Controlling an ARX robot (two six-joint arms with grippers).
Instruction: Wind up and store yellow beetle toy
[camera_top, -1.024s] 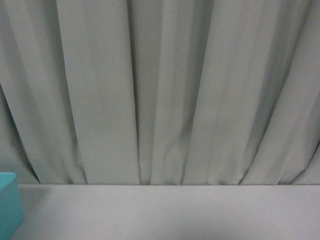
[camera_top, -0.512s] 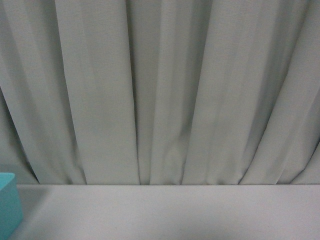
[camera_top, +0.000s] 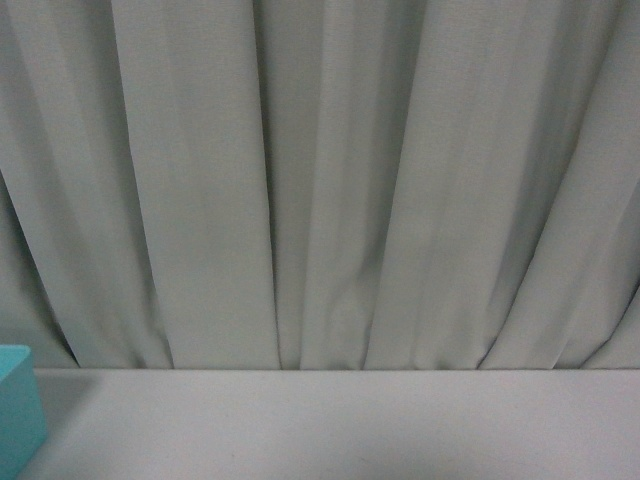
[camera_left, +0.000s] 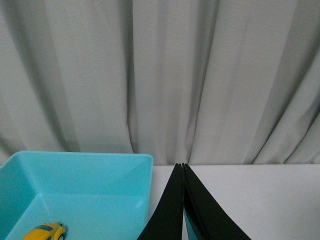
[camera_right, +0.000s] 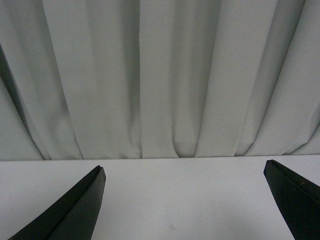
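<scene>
The yellow beetle toy (camera_left: 45, 232) lies on the floor of a turquoise bin (camera_left: 95, 172) in the left wrist view, low in that picture and partly cut off by its edge. My left gripper (camera_left: 182, 166) is shut, its two black fingers pressed together with nothing between them, beside the bin's right wall and apart from the toy. My right gripper (camera_right: 184, 170) is open wide over bare white tabletop, and nothing lies between its black fingertips (camera_right: 95, 180). Neither gripper shows in the front view.
A grey pleated curtain (camera_top: 320, 180) hangs along the back of the white table (camera_top: 340, 425). The corner of the turquoise bin (camera_top: 20, 405) shows at the front view's far left.
</scene>
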